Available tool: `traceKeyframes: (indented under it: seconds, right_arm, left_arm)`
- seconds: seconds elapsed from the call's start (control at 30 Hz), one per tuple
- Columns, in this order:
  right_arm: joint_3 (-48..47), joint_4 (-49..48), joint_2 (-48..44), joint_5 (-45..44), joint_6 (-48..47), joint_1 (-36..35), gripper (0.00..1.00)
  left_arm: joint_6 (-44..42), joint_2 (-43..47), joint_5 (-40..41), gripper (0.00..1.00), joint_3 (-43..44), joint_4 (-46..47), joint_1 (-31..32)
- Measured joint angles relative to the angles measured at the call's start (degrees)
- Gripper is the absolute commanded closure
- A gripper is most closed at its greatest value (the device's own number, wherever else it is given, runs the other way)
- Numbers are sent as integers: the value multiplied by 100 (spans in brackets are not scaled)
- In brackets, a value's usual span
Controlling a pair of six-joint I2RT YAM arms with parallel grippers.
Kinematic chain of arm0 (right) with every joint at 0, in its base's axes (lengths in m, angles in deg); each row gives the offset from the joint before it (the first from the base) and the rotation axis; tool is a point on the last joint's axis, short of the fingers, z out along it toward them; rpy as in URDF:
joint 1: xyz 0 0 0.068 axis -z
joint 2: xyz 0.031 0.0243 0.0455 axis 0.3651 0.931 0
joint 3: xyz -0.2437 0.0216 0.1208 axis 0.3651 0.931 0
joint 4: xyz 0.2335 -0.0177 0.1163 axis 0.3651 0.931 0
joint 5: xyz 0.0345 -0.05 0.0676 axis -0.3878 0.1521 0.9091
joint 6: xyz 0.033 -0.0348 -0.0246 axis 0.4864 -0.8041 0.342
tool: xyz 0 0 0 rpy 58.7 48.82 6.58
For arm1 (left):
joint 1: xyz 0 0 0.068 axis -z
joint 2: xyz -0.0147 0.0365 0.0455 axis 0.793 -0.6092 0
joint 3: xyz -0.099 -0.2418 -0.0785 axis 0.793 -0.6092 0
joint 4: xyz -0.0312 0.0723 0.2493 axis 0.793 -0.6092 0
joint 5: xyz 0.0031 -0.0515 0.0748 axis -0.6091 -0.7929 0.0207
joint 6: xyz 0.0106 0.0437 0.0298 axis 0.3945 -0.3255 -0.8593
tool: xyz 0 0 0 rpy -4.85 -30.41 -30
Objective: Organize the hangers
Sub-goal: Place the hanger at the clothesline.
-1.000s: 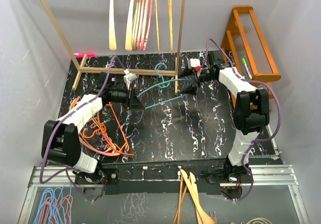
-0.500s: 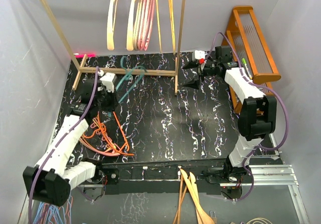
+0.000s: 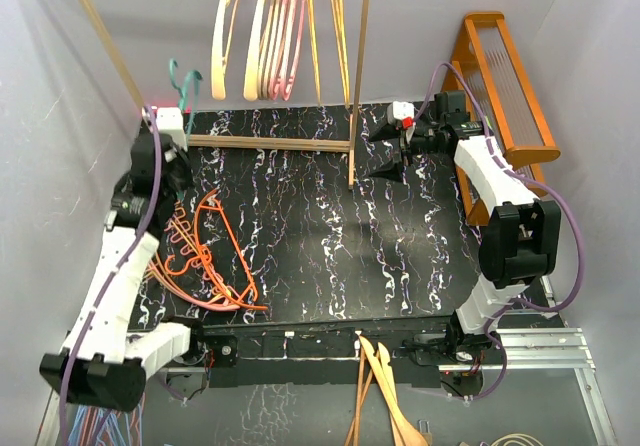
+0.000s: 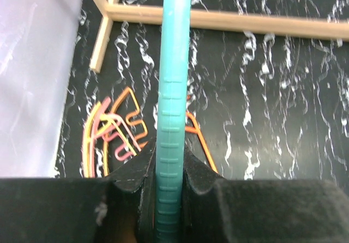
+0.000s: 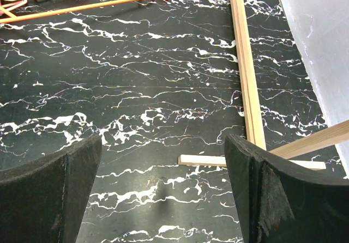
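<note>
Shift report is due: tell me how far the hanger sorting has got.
Done: tan, pink and yellow hangers hang on the wooden rack. In hand: left jaws shut on a thin teal hanger, raised by the rack's left end. Left: the orange and pink hanger pile; right jaws open, empty.

Left arm stretched long toward the far left, wrist raised. Left gripper nearly closed, both pads pinching the teal hanger, which runs straight out ahead of the fingertips. Right arm folded at the elbow, forearm reaching far. Right gripper points leftward across the workspace, jaws spread wide.
</note>
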Motion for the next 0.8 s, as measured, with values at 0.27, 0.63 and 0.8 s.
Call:
traceKeyframes:
  seconds: [0.27, 0.63, 0.8]
  right_arm:
    - [361, 127, -170, 13, -94, 2, 2]
    - [800, 136, -293, -48, -208, 2, 2]
    - [907, 144, -293, -94, -282, 7, 2]
  left_arm:
    - [-293, -1705, -997, 100, 2315, -149, -1353]
    - [-483, -2710, -2402, 100, 5298, -990, -1401]
    - [-483, -2870, -2769, 100, 5602, -1200, -1401]
